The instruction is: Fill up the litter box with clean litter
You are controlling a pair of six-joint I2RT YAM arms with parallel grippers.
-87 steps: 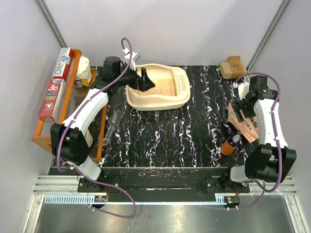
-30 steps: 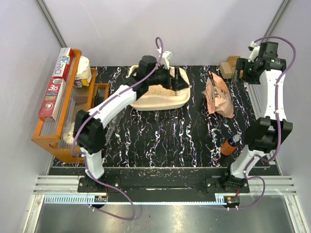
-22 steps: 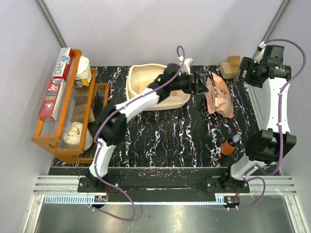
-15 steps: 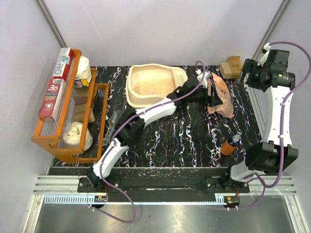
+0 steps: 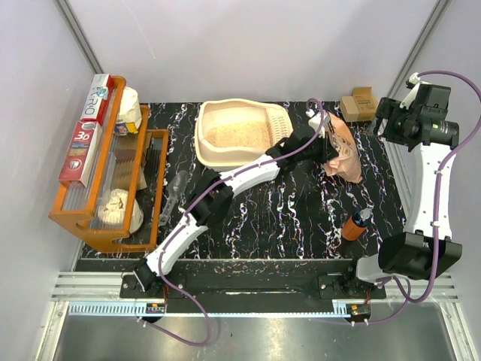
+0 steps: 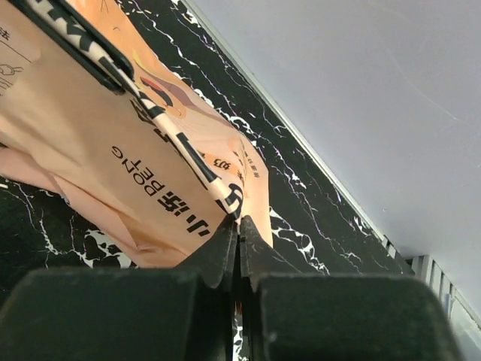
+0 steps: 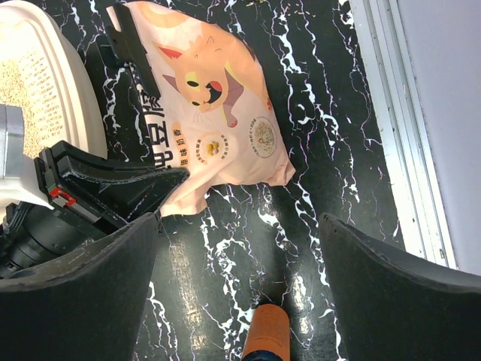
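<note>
At the table's (image 5: 285, 218) 12 o'clock: litter box (image 5: 201, 143), clean litter (image 5: 237, 135) spread across its floor. Toward 2 o'clock, left pincer (image 6: 237, 226) pressed together, pinching the pink bag's (image 5: 344, 156) edge; bag contents hidden. Right pincer (image 7: 239, 226) spread, holding nothing. Orange bottle (image 7: 263, 331) cut off by the right wrist view's bottom edge.

Left arm (image 5: 233, 180) stretched toward 1 o'clock, left gripper (image 6: 238, 226) pinched closed; right arm (image 5: 432, 188) raised at 2 o'clock, right gripper (image 7: 239, 222) gaping
</note>
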